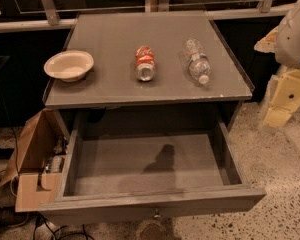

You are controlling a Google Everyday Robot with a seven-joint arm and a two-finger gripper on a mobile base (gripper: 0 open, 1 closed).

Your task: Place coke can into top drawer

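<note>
Speckled floor (280, 194) lies under a grey cabinet (115, 84) with a smooth flat top. On it the coke can (145, 63), red and shiny, lies on its side between a round white bowl (68, 65) and a clear plastic bottle (196, 60). The top drawer (150, 199) stands pulled out, wide and shallow. The pale yellow gripper (285, 99) hangs far right; its grip cannot be made out.

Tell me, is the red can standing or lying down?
Lying down. The coke can points its silver end at us. The gripper is far right.
</note>
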